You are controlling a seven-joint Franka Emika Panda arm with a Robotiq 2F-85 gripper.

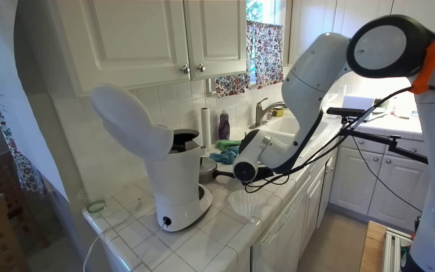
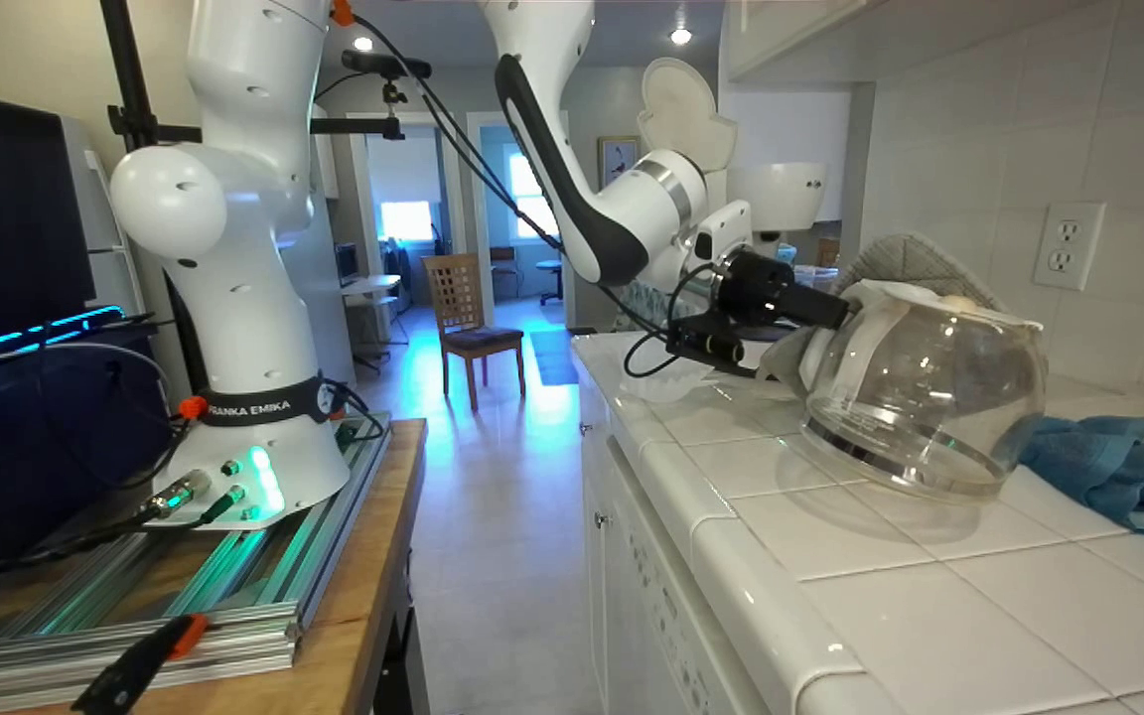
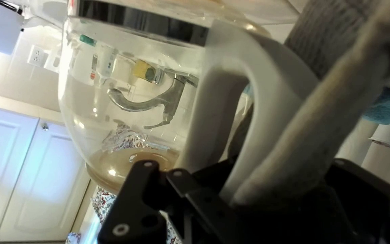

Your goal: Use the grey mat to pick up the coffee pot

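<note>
White cabinets [image 1: 172, 37] are hanging above the tabletop [image 1: 202, 245], and the arm [image 1: 308, 83] is arching over its front edge. Close to the end edge, the machine [image 1: 178, 181] is standing. Set back from the front edge, the pot [image 2: 939, 382] is slanting; whether it is touching the tabletop, I cannot tell. Toward the back edge, a blue cloth [image 2: 1113, 467] is lying near it. The mat [image 2: 915, 260] is bunching beside the pot's handle [image 3: 273, 95], and the tool [image 2: 805, 343] is pinching the mat.

Coffee pot [image 2: 939, 382] is clear; grey mat [image 3: 317, 118] touches its handle [image 3: 269, 105].
</note>
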